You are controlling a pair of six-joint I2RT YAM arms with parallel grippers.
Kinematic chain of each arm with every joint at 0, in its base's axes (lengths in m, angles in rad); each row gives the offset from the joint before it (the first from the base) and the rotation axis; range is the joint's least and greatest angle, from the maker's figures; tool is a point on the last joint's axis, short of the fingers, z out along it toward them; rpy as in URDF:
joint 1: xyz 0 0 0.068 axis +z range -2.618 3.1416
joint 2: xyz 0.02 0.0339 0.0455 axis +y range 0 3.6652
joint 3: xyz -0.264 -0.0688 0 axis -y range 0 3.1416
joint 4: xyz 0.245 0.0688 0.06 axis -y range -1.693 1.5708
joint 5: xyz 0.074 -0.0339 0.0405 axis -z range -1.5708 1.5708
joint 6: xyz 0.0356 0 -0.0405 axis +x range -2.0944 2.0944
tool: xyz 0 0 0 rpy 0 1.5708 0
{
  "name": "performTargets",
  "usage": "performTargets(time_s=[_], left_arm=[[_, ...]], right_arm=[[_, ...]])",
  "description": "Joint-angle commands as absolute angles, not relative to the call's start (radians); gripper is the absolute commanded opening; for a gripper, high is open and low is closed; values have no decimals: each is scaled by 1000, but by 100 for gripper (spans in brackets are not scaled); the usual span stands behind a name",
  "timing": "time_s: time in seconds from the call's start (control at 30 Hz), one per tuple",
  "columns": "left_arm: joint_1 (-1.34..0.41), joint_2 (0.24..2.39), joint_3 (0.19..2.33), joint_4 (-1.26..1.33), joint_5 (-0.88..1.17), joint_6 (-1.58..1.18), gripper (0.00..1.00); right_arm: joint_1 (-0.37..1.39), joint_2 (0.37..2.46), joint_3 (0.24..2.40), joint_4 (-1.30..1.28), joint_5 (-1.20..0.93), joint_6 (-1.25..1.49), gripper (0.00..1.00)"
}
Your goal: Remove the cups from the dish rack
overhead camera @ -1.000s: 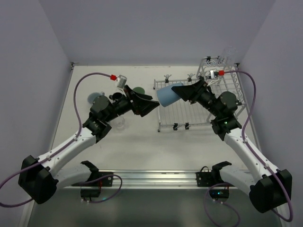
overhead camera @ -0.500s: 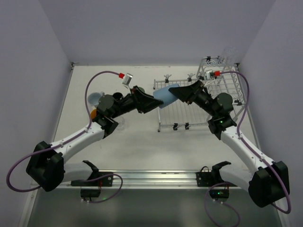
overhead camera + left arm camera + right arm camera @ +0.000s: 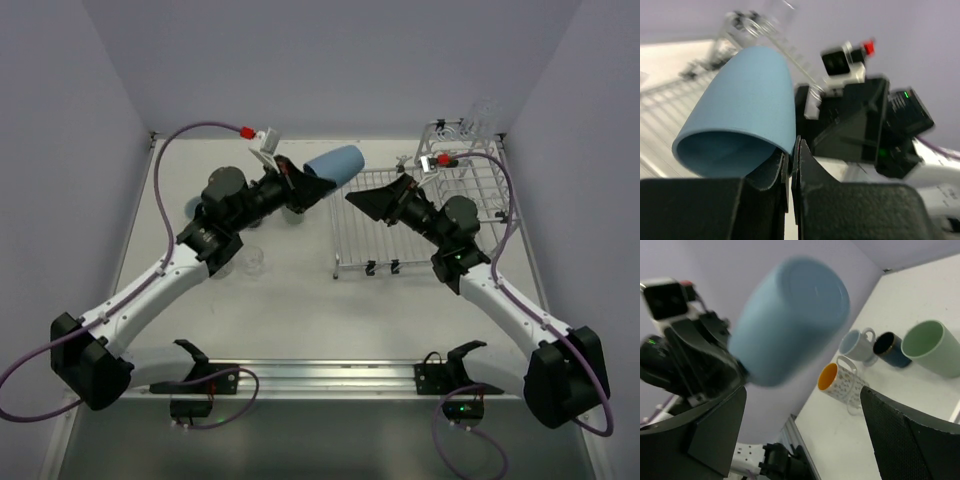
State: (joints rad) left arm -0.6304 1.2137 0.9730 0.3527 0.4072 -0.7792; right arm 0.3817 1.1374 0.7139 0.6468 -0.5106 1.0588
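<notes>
Left tool (image 3: 790, 152): almost closed, pinching the rim of the blue tumbler (image 3: 742, 107), one finger inside the mouth and one outside.
Blue tumbler: in the air on its side, base pointing toward the right arm, by the far left corner of the rack (image 3: 440, 215) and clear of the wires.
Right tool (image 3: 355, 198): spread wide with nothing in it, above the rack's flat grid, facing the tumbler and apart from it.
Rack: on the right half of the bench (image 3: 300, 300).
Glass (image 3: 486, 111): on the raised section at the rack's far right corner.
Bench cups: green tumbler (image 3: 932, 347), dark blue mug (image 3: 892, 349) and orange-lined cup (image 3: 837, 380), grouped close together left of the rack.
</notes>
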Motion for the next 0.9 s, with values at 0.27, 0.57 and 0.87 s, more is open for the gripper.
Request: performTargets(time_s=[0.27, 0.57, 0.87], left_arm=[[-479, 1547, 1701, -748, -48, -262, 0], [-460, 1813, 1937, -972, -47, -199, 0], [-480, 1876, 2037, -1068, -104, -166, 0]], right_arm=[[397, 942, 710, 253, -440, 782, 99], [397, 818, 667, 121, -417, 678, 99], [397, 830, 644, 146, -449, 680, 99]])
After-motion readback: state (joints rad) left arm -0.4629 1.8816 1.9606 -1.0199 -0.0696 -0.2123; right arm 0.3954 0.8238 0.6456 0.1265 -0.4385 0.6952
